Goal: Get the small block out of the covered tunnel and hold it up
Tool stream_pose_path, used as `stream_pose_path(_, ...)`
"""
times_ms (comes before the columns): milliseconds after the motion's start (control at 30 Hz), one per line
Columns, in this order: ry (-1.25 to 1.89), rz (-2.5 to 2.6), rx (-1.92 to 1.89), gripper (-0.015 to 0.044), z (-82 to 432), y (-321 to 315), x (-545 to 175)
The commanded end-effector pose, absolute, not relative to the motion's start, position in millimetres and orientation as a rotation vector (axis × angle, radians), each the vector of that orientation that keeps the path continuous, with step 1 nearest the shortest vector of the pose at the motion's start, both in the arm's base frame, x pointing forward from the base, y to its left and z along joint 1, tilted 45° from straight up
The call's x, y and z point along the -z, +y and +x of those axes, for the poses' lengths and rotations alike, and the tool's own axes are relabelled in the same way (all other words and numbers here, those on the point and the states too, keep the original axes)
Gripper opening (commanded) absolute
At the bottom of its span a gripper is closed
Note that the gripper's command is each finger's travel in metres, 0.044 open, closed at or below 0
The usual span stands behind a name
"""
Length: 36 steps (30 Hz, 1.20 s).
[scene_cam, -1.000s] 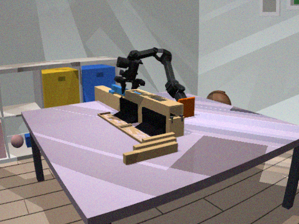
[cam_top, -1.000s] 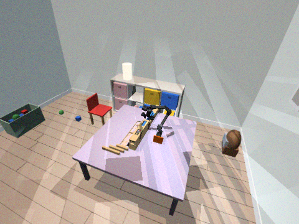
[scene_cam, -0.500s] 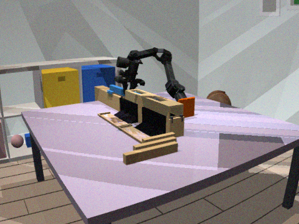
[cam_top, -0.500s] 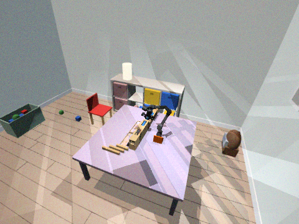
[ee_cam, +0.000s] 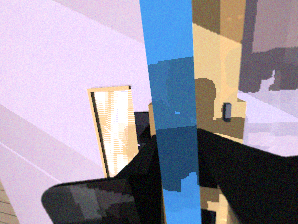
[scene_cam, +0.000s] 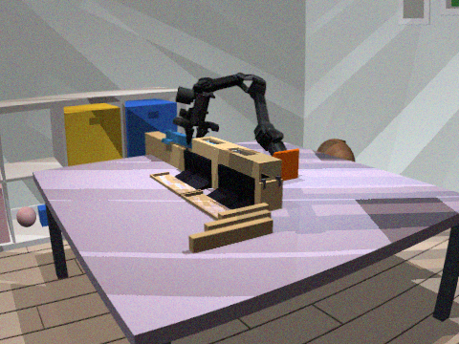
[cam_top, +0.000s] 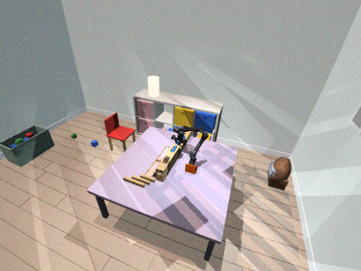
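Pinching the blue handle (scene_cam: pixel 176 139) (ee_cam: pixel 172 75): one black pincer (scene_cam: pixel 189 136) (ee_cam: pixel 177 150); handle's long axis running upright through wrist frame, between its fingers.

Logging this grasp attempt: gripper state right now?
Gripper: closed on the blue handle of the sliding cage, one of its fingers on each side.

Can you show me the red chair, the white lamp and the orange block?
Red chair (cam_top: pixel 121 132): top view, seat.
White lamp (cam_top: pixel 153 86): top view, middle.
Orange block (cam_top: pixel 191 168) (scene_cam: pixel 289 164): top and exterior views, flat face.
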<state>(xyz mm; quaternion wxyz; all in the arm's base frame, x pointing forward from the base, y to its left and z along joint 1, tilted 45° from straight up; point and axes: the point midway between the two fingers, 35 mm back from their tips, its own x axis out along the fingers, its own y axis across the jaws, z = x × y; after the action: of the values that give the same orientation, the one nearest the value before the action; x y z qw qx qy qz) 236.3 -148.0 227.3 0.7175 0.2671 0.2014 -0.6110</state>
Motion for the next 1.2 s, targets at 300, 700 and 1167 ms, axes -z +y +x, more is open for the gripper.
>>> stream_pose_path(300, 0.341, 0.569, 1.429, 0.0000, 225.2, -179.8, -254.9)
stream_pose_path(700, 0.341, 0.569, 1.429, 0.0000, 225.2, -179.8, -254.9)
stream_pose_path(1167, 0.437, 0.596, 1.348, 0.0053, 234.4, -158.4, -237.0)
